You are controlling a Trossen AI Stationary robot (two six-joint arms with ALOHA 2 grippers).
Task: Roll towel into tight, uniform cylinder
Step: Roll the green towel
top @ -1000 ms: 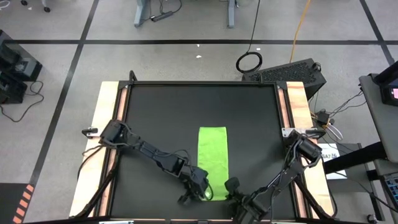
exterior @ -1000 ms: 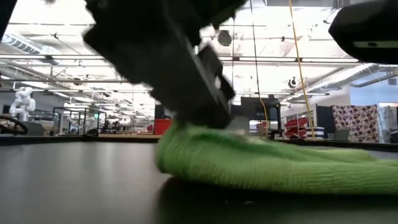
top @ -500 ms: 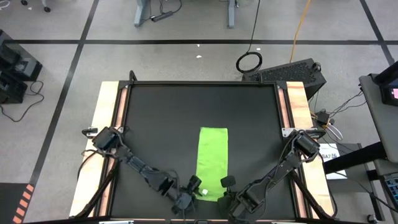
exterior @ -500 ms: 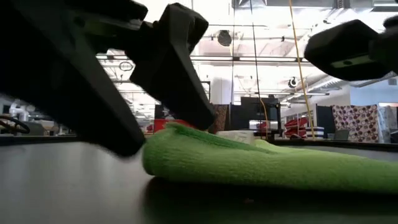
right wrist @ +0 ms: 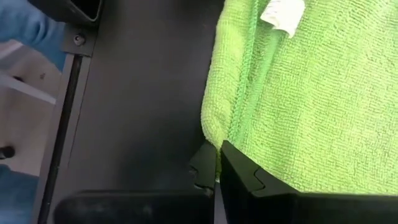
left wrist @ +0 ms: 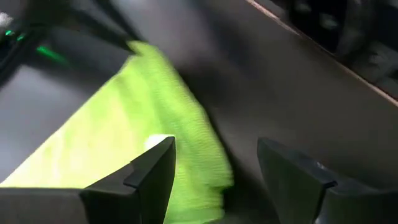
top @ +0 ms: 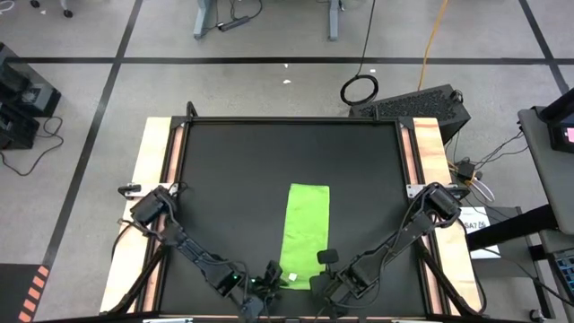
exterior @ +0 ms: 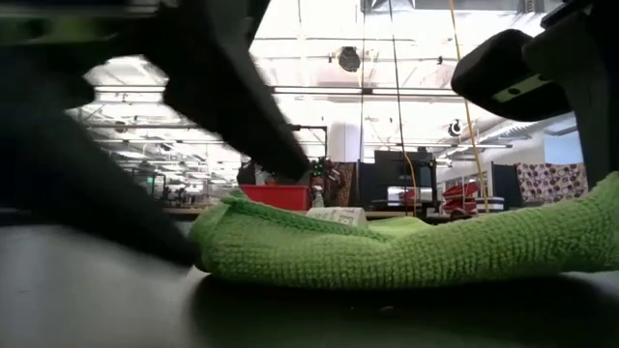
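Note:
The lime-green towel [top: 305, 235] lies as a long folded strip on the black table, running from near to far. Its white tag [right wrist: 283, 11] sits at the near end. My left gripper [left wrist: 214, 149] stands open at the towel's near left corner [left wrist: 208, 186], one finger over the cloth and one beside it; whether it touches, I cannot tell. My right gripper [right wrist: 217, 149] is shut at the towel's right edge near the near end [top: 325, 260]. My right gripper pinches the towel's hemmed right edge [right wrist: 211, 134] close to the near corner, between its two shut fingers. The fingers come in low from the table's near right side. That side of the cloth [exterior: 590, 208] rises off the table; the rest lies flat.
Pale wooden rails [top: 160, 179] run along the table's left and right sides. Bare black table [top: 233, 161] lies to the left, right and far side of the towel. A keyboard [top: 421, 103] sits off to the right of the table's near part.
My left gripper has opened, let go of the towel's near end and drawn back toward the table's near left. The right gripper has edged toward the towel. The towel's near right part has lifted; the rest has stayed flat.

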